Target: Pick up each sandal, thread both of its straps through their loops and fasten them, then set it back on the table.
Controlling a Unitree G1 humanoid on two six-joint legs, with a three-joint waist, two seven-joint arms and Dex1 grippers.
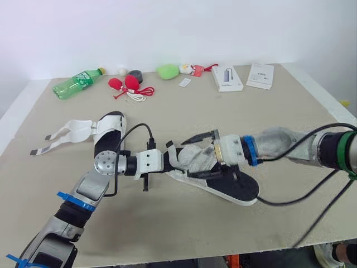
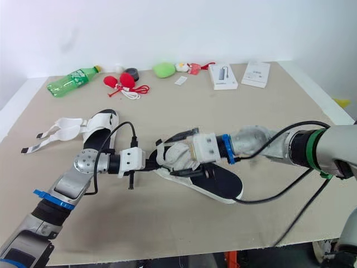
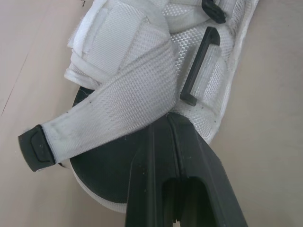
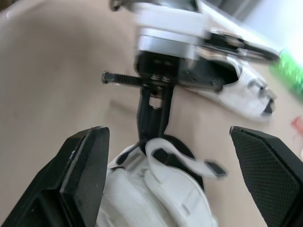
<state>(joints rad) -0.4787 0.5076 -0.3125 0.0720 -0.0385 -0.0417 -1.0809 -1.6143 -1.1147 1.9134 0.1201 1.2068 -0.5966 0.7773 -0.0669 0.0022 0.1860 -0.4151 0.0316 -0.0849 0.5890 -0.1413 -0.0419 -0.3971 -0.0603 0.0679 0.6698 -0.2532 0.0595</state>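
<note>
A white sandal with a black sole (image 1: 226, 187) lies at the middle of the table (image 1: 184, 114), its toe toward my left arm. One strap with a black tip (image 3: 35, 149) hangs loose over the toe. My left gripper (image 1: 170, 162) is shut on the sandal's toe end, where that strap meets the upper (image 3: 142, 94). My right gripper (image 1: 199, 156) is open, one finger (image 4: 85, 163) on each side of the white upper without closing on it. A second sandal (image 1: 107, 134) lies flat at the left, its two straps (image 1: 64, 134) spread open on the table.
Along the far edge lie a green bottle (image 1: 78, 84), red items with a white cord (image 1: 129, 86), a black disc (image 1: 135, 75), a green lump (image 1: 167, 71) and two white boxes (image 1: 227, 78). Black cables trail from my right arm near the front right edge.
</note>
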